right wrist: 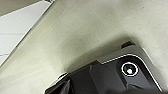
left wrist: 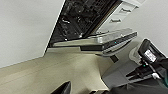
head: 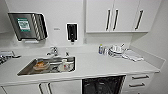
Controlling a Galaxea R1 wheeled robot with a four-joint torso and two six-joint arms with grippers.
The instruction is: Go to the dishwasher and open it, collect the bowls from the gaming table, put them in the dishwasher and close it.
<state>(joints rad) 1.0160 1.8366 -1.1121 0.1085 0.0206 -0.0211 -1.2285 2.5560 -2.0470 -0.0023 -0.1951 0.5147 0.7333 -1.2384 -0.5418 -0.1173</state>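
The dishwasher (head: 103,85) stands open under the white counter, to the right of the sink, and its inside is dark. In the left wrist view its steel-edged door (left wrist: 100,41) is folded down nearly level, with dark racks (left wrist: 80,15) behind it. A dark part of my left gripper (left wrist: 63,88) hangs over the beige floor, short of the door. My right gripper (right wrist: 62,86) is low over the floor beside the robot's dark base. The gaming table and its bowls are out of view.
A steel sink (head: 27,70) holds several dishes. A tap (head: 53,51) stands behind it. Bottles and stacked dishes (head: 116,50) sit at the counter's back right beside a folded cloth (head: 132,55). White drawers (head: 138,81) are to the right of the dishwasher. Wall cabinets (head: 112,16) hang above.
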